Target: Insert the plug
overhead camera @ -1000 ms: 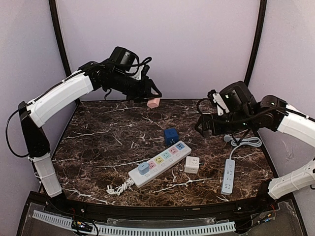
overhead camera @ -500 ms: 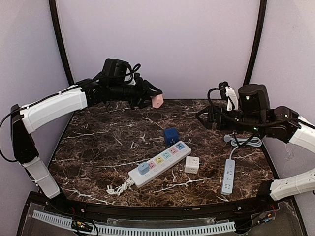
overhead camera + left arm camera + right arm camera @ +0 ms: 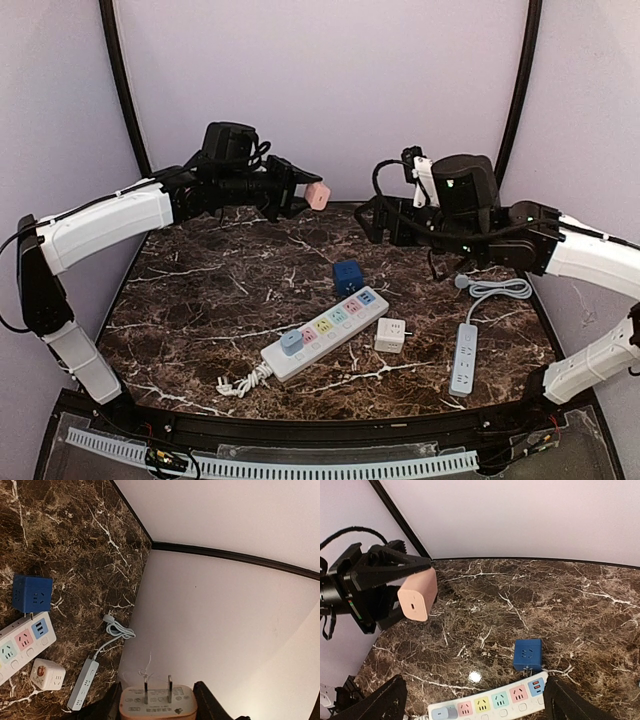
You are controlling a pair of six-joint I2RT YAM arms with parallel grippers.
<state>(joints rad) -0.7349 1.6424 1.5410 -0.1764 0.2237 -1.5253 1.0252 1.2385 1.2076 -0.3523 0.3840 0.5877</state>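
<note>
The pink plug [image 3: 318, 195] hangs in the air at the upper centre of the top view, pinched across its flat sides by the left gripper [image 3: 305, 194]. The right gripper [image 3: 371, 221] faces it from the right with fingers spread wide and empty. The plug looks like a light, rigid block of smooth plastic that could slip. It is best held by the body, leaving the two metal prongs [image 3: 157, 688] free. Fine print on the prong face is too small to read.
</note>
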